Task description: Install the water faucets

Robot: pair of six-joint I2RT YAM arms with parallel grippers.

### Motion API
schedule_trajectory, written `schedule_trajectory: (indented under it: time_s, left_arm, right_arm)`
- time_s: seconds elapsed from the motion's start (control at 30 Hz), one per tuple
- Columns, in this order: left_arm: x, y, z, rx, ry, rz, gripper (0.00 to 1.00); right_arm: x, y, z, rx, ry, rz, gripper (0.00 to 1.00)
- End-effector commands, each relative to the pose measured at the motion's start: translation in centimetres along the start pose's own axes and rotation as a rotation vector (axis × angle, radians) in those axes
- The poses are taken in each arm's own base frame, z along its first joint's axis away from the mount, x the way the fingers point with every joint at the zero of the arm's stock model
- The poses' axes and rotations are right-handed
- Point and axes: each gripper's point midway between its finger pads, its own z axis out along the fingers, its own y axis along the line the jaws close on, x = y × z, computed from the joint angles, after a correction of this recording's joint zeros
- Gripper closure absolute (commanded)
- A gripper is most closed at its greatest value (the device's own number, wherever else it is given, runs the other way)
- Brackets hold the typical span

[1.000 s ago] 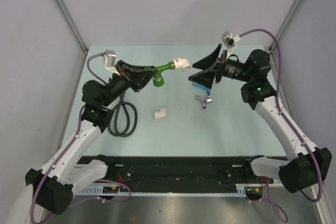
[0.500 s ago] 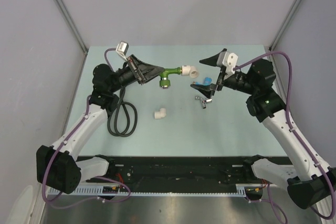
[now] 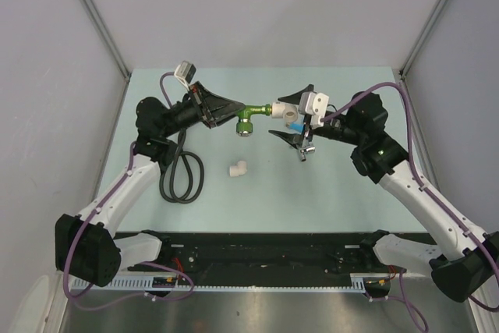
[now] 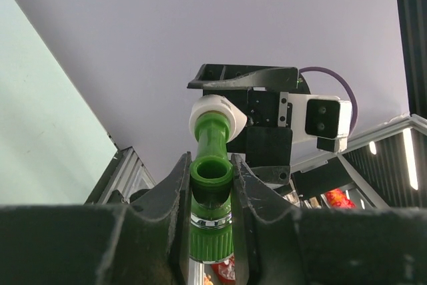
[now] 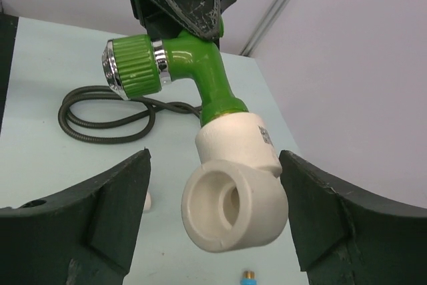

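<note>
My left gripper (image 3: pixel 234 110) is shut on the green faucet (image 3: pixel 248 115) and holds it above the table; in the left wrist view the faucet (image 4: pixel 212 177) sits clamped between both fingers. A white elbow fitting (image 3: pixel 285 109) is on the faucet's far end. My right gripper (image 3: pixel 289 120) is open, with its jaws on either side of this elbow (image 5: pixel 235 199) and not touching it. The green faucet (image 5: pixel 195 66) is above it in the right wrist view. The blue-handled chrome faucet (image 3: pixel 303 148) lies on the table under the right gripper, mostly hidden.
A second white elbow (image 3: pixel 238 168) lies loose on the pale table (image 3: pixel 343 193). A coiled black hose (image 3: pixel 181 177) lies at the left, under the left arm. Grey walls close in the sides and back.
My right gripper has moved left and now straddles the white elbow. My left arm has turned the green faucet and holds it pointing right.
</note>
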Motion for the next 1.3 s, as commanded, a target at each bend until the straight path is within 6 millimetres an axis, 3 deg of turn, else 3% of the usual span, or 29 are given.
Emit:
schedule_trajectory:
  time_s: [0.0, 0.13, 0.17, 0.23, 0.27, 0.37, 0.57, 0.73, 0.97, 1.1, 1.27]
  left_arm:
    - [0.3, -2.0, -0.6, 0.056, -0.006, 0.034, 1.0]
    - [0.5, -2.0, -0.8, 0.055, -0.009, 0.04, 1.0]
    - [0.5, -2.0, -0.9, 0.055, -0.009, 0.045, 1.0]
    - [0.6, -2.0, -0.9, 0.054, -0.008, 0.067, 1.0]
    - [0.6, -1.9, -1.0, 0.052, -0.007, 0.077, 1.0]
    - [0.7, -2.1, -1.0, 0.057, -0.006, 0.135, 1.0]
    - [1.1, -3.6, -1.5, 0.105, -0.004, 0.414, 1.0]
    - [1.6, -4.8, -2.1, 0.155, -0.028, 0.77, 1.0]
    - [5.1, -6.8, -3.4, 0.293, 0.038, 1.183, 1.0]
    - [7.1, -6.8, -3.9, 0.351, 0.096, 1.398, 0.99]
    - [8.1, -6.8, -4.7, 0.379, 0.121, 1.529, 1.0]
  right_arm:
    - [-1.5, -0.5, 0.7, 0.02, -0.05, -0.046, 0.22]
    - [-1.6, 0.2, 1.1, -0.008, -0.065, -0.008, 0.4]
    - [-1.6, 0.4, 1.2, -0.02, -0.069, 0.018, 0.5]
    - [-1.8, 0.6, 1.2, -0.026, -0.078, 0.04, 0.6]
    - [-2.0, 0.9, 1.2, -0.035, -0.083, 0.074, 0.74]
    - [-2.5, 1.3, 1.1, -0.056, -0.1, 0.118, 1.0]
    - [-3.9, 2.6, 0.7, -0.142, -0.149, 0.333, 1.0]
    - [-4.3, 3.2, 0.5, -0.196, -0.149, 0.612, 1.0]
    - [-3.7, 2.8, 0.5, -0.211, -0.11, 0.947, 1.0]
    - [-2.9, 2.7, 0.6, -0.231, -0.081, 1.058, 1.0]
    - [-2.5, 3.2, 0.9, -0.281, -0.053, 1.166, 1.0]
